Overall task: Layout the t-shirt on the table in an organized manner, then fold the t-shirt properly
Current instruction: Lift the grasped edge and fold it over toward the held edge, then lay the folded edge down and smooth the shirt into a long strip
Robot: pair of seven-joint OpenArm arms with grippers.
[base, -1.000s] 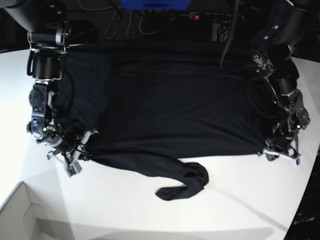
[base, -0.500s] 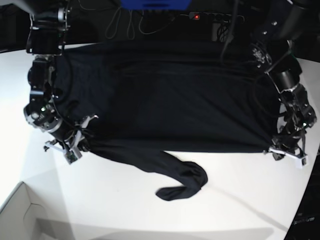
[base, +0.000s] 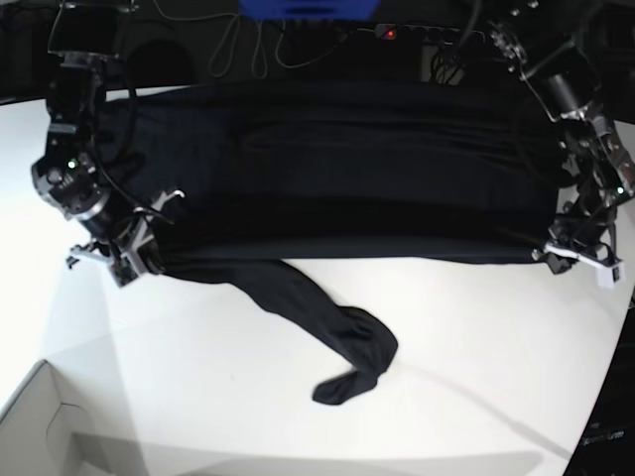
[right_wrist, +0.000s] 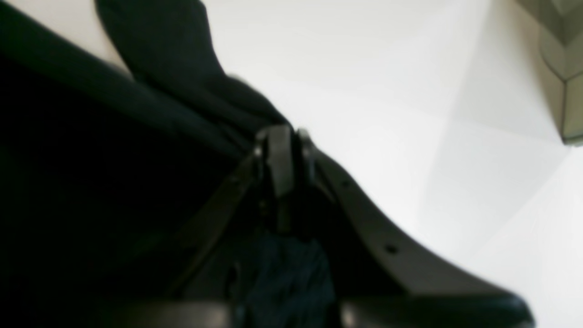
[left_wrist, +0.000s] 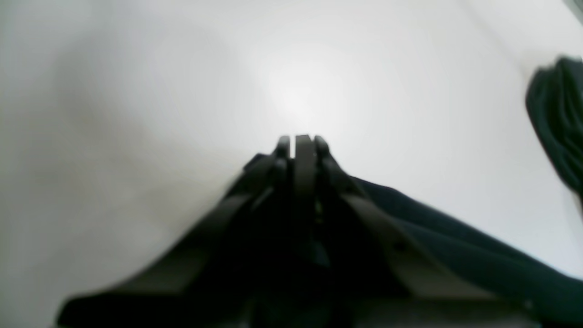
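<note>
Now, table (base: 298,416): white, carries everything.
t-shirt (base: 337,169): black, stretched taut across the far half; one sleeve trails toward the near edge.
Left fingers (base: 580,253): clamped on shirt corner.
Right fingers (base: 124,260): clamped on opposite corner.

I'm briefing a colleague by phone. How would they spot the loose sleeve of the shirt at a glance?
Find the white table, then the black t-shirt stretched between the two grippers. From its near edge one narrow strip, the sleeve, trails toward the camera. It alone lies crumpled and curled on bare table.
</note>
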